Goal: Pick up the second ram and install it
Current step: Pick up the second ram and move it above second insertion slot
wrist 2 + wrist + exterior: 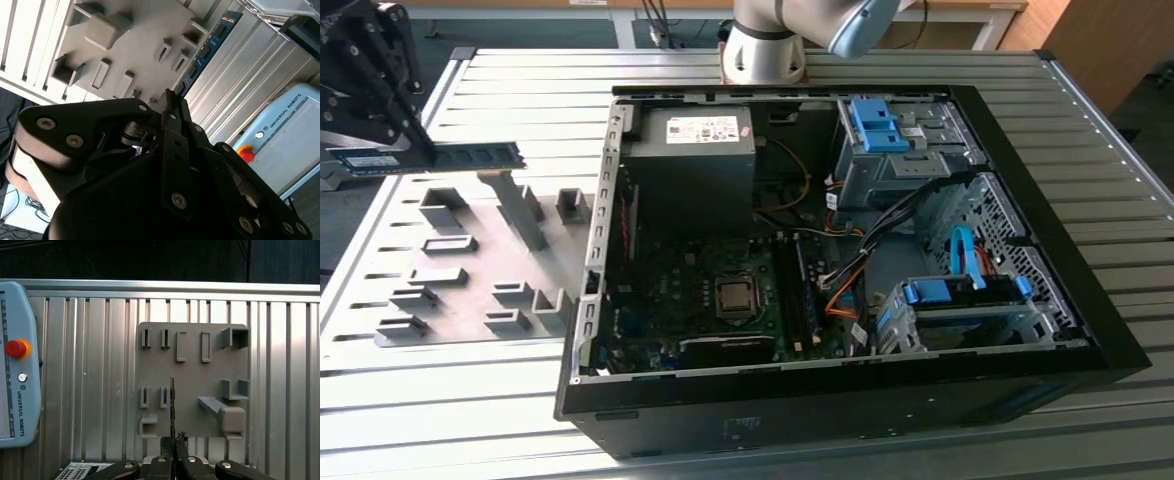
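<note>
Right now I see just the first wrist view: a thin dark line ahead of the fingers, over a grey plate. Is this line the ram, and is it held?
Observer: Yes. In the exterior view the gripper is shut on the second ram, which is level, over the grey fixture plate.
Operator: Where is the computer case?
Observer: The open case stands at the exterior view's right of the plate, and the ram is apart from it.
Operator: Can you see the ram's flat face?
Observer: Yes, the second wrist view shows its bluish board with dark chips.
</note>
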`<state>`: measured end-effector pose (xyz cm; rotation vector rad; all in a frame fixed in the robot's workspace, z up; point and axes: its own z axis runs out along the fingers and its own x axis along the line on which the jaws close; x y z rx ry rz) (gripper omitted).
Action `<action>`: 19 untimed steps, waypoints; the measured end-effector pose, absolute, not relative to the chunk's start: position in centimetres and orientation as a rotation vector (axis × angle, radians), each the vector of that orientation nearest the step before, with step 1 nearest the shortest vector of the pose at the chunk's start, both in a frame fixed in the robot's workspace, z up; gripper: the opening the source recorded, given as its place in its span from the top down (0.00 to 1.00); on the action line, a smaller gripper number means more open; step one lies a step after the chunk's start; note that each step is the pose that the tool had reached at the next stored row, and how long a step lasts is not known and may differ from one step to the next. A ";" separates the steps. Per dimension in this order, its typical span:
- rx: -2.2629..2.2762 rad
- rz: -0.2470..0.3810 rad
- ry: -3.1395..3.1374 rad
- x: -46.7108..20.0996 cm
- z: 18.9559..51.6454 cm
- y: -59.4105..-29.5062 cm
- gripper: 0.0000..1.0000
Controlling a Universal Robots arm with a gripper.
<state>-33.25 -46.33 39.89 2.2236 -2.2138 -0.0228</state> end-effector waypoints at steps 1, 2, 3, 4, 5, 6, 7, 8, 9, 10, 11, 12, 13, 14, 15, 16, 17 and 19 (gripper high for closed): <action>2.224 -0.023 -2.214 -33.1 39.9 -46.3 0.86; 2.224 -0.023 -2.214 -32.8 39.9 -46.3 0.86; 2.224 -0.023 -2.214 -32.6 39.9 -46.3 0.86; 2.224 -0.023 -2.214 -32.4 39.9 -46.3 0.86; 2.224 -0.023 -2.214 -32.2 39.9 -46.3 0.86; 2.224 -0.023 -2.214 -32.0 39.9 -46.3 0.86; 2.224 -0.023 -2.214 -31.8 39.9 -46.3 0.86; 2.224 -0.023 -2.214 -31.7 39.9 -46.3 0.86; 2.224 -0.023 -2.214 -31.5 39.9 -46.3 0.86; 2.224 -0.023 -2.214 -31.3 39.9 -46.3 0.86; 2.224 -0.023 -2.214 -31.0 39.9 -46.3 0.86; 2.224 -0.023 -2.214 -30.8 39.9 -46.3 0.86; 2.224 -0.023 -2.214 -30.6 39.9 -46.3 0.86; 2.224 -0.023 -2.214 -30.3 39.9 -46.3 0.86; 2.224 -0.023 -2.214 -30.1 39.9 -46.3 0.86; 2.224 -0.023 -2.214 -29.9 39.9 -46.3 0.86; 2.224 -0.023 -2.214 -29.7 39.9 -46.3 0.86; 2.224 -0.023 -2.214 -29.2 39.9 -46.3 0.86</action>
